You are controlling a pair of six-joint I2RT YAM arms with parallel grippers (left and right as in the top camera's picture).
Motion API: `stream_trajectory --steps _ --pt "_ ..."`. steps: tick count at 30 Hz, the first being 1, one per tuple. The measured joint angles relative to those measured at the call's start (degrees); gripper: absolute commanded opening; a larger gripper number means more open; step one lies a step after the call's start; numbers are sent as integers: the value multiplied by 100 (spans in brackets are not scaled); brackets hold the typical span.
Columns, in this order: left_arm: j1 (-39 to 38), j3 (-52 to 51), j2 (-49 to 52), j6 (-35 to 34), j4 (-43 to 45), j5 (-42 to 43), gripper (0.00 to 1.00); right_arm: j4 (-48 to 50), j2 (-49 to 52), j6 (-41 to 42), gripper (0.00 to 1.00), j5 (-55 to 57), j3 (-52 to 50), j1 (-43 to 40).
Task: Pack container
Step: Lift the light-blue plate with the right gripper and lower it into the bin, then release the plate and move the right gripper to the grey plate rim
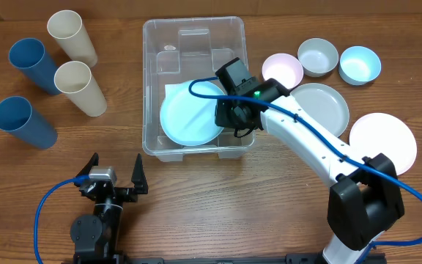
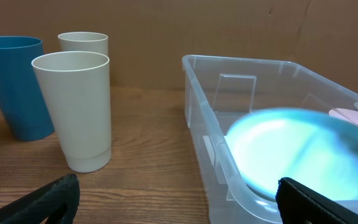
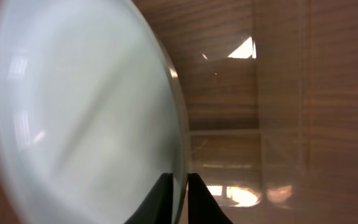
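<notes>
The container (image 1: 152, 44) is a large clear plastic bin at the table's middle, also in the left wrist view (image 2: 204, 112). A light blue plate (image 1: 185, 114) sits tilted inside it, seen too in the left wrist view (image 2: 291, 149) and filling the right wrist view (image 3: 79, 106). My right gripper (image 1: 233, 121) reaches into the bin and is shut on the plate's rim (image 3: 180, 186). My left gripper (image 1: 113, 174) is open and empty near the table's front edge, left of the bin (image 2: 173, 199).
Two blue cups (image 1: 31, 62) (image 1: 22, 121) and two cream cups (image 1: 72, 35) (image 1: 80, 86) stand at the left. Right of the bin are a pink bowl (image 1: 283, 70), grey bowl (image 1: 318, 56), blue bowl (image 1: 360, 64), grey plate (image 1: 321, 106) and pink plate (image 1: 384, 141).
</notes>
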Motion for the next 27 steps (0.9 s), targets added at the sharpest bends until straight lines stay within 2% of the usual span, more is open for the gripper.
stream_trajectory --steps 2,5,10,12,16,19,20,22,27 --pt "0 0 0 0 0 2 100 -22 15 -13 36 17 -11 33" --pt "0 0 0 0 0 0 100 -15 22 -28 44 48 -13 33" --pt "0 0 0 0 0 0 100 -28 22 -177 46 87 -15 33" --pt "0 0 0 0 0 0 100 -236 33 -299 51 87 52 33" --pt "0 0 2 0 2 0 100 -1355 138 -481 59 149 1169 20" --pt "0 0 0 0 0 2 100 -2225 120 -501 68 219 2546 -149" --pt "0 0 0 -2 4 0 100 -2531 118 -483 71 247 2870 -275" --pt "0 0 0 0 0 2 100 -3217 79 -352 72 402 3388 -855" --pt "0 0 0 0 2 2 100 -3770 72 4 73 649 3117 -2535"
